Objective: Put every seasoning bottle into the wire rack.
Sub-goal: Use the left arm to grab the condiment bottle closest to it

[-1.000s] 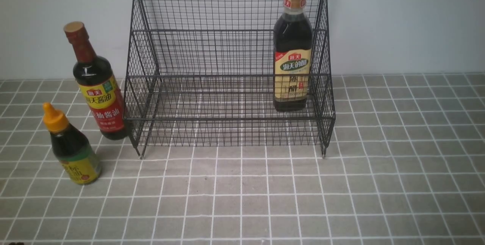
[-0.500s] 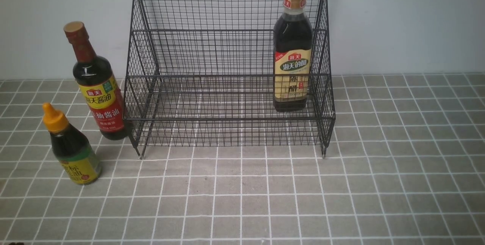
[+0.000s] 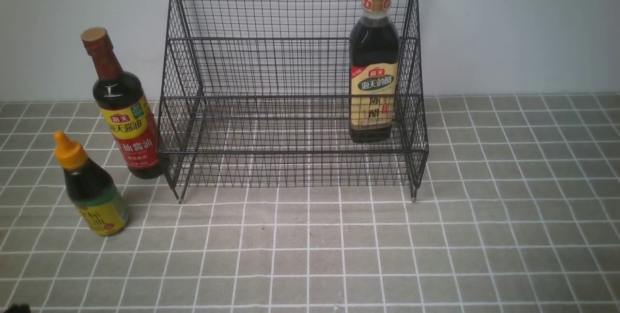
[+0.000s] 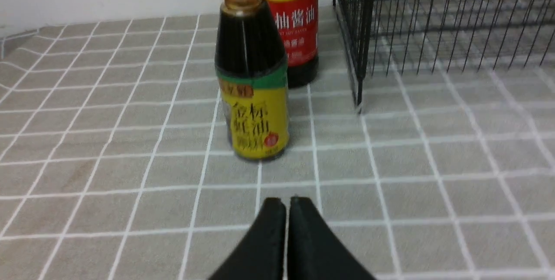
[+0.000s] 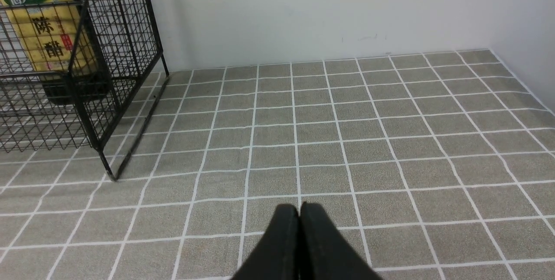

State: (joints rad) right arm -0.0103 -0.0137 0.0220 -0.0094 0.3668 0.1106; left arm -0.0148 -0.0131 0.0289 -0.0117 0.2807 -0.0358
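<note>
As your right arm waits and your left arm moves at the near side of a grey, white-gridded tabletop, one seasoning bottle stands in the black wire rack and two stand outside it. Taking the middle of the tabletop as your clock's center, you face the rack at 12 o'clock, its tall mesh back toward the pale wall. The tan-capped bottle stands upright inside, at the rack's 3 o'clock end, its beige label facing you behind the wires; you cannot tell from these views which tier bears it.

Outside the rack's 9 o'clock side, you see the red-necked bottle, upright on the tabletop, its base so close to the frame that contact cannot be told. At about 7 o'clock from it, nearer you, stands the short orange-nozzle bottle, its yellow-green label turned your way. The two are apart, though the short one partly covers its neighbor in your left wrist view.

Your left gripper has its dark fingertips pressed together, pinching nothing, over the tabletop on the near side of the short bottle. Your right gripper is likewise closed and bare.
</note>
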